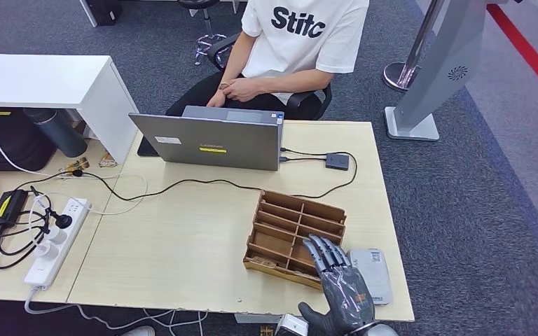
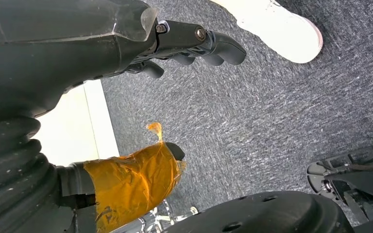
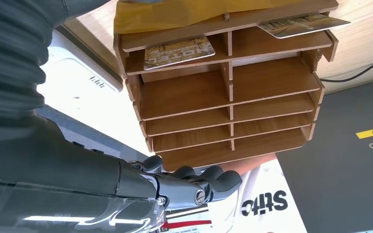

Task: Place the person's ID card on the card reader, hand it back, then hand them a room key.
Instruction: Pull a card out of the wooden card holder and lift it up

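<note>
— Start from the left: what is the left hand (image 2: 184, 43) doing?

— It hangs beside the desk, over the carpet. Its fingers are loosely bent, well apart from the taped thumb, and there is nothing in them.

— And on the desk (image 1: 182, 245)?

— A power strip (image 1: 56, 241) at the far left, then the laptop (image 1: 210, 143) at the back. The person (image 1: 294, 42) sits behind it with both hands together in their lap. I see no ID card there, though it could be hidden.

— Further right?

— The rack (image 1: 301, 199), then the right hand (image 1: 343, 283) hovering at its near right corner. The fingers are straight, side by side, and hold nothing. The wrist view shows two keys (image 3: 178, 51) (image 3: 301, 25) lying in the rack's nearest slots. The reader (image 1: 375, 269) is just beside the hand, at the desk's right edge, with no card on it.

— So which step?

— My guess is the room key. With no ID card on the reader or in either hand, that part looks finished, though I can't be certain.

— What does the next move call for?

— Lowering the fingertips into a near slot and pinching a thin, flat card by its edge. Then sliding it out without nudging the light rack, and reaching well across the desk toward the person.
</note>
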You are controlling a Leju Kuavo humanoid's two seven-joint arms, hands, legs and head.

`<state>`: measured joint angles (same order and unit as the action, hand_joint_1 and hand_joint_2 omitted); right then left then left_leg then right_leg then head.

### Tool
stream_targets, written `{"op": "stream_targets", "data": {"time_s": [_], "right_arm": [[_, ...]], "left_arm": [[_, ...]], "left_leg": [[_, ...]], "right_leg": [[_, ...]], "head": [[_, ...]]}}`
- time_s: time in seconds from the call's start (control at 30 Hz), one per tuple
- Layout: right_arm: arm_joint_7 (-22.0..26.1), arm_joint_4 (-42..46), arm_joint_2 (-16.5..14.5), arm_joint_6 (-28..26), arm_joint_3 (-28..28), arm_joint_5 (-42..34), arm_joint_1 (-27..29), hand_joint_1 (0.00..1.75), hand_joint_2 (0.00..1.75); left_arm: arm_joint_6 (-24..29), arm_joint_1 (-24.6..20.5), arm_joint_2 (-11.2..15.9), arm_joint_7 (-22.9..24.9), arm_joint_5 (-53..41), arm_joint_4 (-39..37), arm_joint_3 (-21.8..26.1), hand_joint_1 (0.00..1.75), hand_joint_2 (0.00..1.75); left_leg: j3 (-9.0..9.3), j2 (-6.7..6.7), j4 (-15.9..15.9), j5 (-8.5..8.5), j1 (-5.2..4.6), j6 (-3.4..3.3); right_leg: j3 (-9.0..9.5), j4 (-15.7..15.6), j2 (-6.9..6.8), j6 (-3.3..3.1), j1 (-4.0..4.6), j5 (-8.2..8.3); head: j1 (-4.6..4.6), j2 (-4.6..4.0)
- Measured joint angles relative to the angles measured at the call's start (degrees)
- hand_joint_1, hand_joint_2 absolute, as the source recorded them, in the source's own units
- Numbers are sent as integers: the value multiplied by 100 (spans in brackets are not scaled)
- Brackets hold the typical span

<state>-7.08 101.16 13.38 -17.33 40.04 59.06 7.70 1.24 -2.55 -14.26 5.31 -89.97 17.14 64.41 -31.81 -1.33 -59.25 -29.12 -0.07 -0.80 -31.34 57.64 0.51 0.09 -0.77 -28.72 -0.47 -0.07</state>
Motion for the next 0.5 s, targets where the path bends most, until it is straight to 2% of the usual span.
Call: {"op": "stream_targets", "data": {"time_s": [0.2,0.5], "right_arm": [[-36,-28,-3,1,0,54,-1,0,175],[-302,-225,-15,-117,2,580,-78,0,175]], "left_arm": [[8,0,-12,0,-1,0,0,0,175],[55,-24,-21,-2,-1,-1,0,0,175]], "left_leg": [[0,0,0,0,0,0],[0,0,0,0,0,0]], "right_leg": [[0,0,0,0,0,0],[0,0,0,0,0,0]], "head": [[-1,0],[0,0]]}}
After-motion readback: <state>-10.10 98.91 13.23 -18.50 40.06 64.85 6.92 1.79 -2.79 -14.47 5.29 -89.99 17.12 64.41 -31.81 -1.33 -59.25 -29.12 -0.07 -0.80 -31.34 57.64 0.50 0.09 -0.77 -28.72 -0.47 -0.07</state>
